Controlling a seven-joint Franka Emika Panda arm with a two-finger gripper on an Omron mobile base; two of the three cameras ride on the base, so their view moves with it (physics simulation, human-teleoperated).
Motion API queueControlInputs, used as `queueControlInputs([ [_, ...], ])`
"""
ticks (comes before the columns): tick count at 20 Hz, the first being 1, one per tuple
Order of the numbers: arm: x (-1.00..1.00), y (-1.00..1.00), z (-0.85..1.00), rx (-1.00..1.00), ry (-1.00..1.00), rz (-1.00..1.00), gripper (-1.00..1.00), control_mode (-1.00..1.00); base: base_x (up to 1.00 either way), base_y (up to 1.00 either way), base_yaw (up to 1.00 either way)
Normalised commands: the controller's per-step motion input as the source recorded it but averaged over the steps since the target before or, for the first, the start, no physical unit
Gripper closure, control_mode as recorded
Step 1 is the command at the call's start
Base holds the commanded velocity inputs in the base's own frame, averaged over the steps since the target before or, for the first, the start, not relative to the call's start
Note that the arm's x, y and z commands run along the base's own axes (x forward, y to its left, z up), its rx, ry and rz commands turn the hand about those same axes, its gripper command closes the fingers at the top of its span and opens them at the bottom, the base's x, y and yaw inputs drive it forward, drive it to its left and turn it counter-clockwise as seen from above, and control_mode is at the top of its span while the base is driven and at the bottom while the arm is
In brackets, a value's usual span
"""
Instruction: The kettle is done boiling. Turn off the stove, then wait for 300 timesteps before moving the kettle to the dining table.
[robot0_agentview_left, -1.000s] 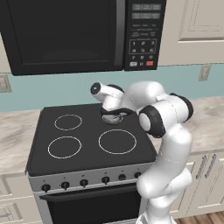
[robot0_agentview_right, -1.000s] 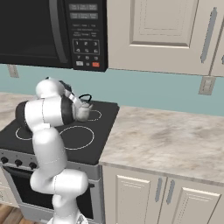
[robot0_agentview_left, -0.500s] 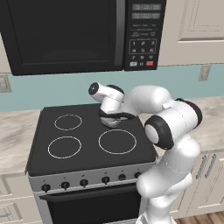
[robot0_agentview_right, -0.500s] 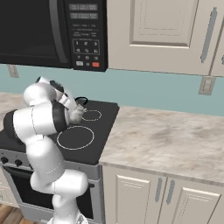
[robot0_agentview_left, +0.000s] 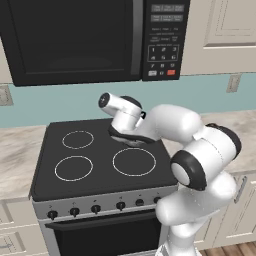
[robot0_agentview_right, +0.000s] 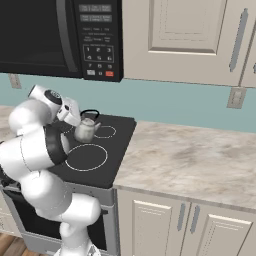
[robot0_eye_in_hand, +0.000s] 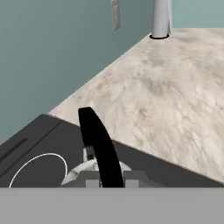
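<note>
Kettle (robot0_agentview_right: 86, 130) position first: in the right base view it is at the back of the stove (robot0_agentview_right: 117, 155), left of the rear right burner ring, upright, black arched handle up. Left base view: over the last second the elbow has swung outward toward the right edge of the stove and the wrist has settled lower over the back of the stove; the hand now covers the kettle there, so only a dark rim shows under it. Count in this view: three burner rings, six knobs (robot0_agentview_left: 96, 208) along the front panel as far as I can tell, one microwave (robot0_agentview_left: 95, 37) above. Right base view: one kettle, two wall outlets (robot0_agentview_right: 233, 97), the tool (robot0_agentview_right: 75, 116) pressed in just behind the handle. Hand view: the handle (robot0_eye_in_hand: 99, 146) rises straight up between the two finger tips (robot0_eye_in_hand: 90, 182), with the lid below and pale countertop (robot0_eye_in_hand: 170, 100) beyond; one outlet, one grey cylinder at the far edge. The tool has closed on the handle. Judgement: the kettle is already held and being moved; knob state unreadable.
</note>
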Motion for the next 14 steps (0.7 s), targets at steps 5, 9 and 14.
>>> queueControlInputs([
  [5,-0.49,0.00,0.34,-0.04,0.01,-0.09,1.00,-1.00,0.00,0.00,0.00],
  [9,-0.49,-0.02,0.35,-0.05,0.00,-0.09,1.00,-1.00,0.00,0.00,0.00],
  [14,-0.56,-0.04,0.31,-0.06,0.00,-0.09,1.00,-1.00,0.00,0.00,0.00],
])
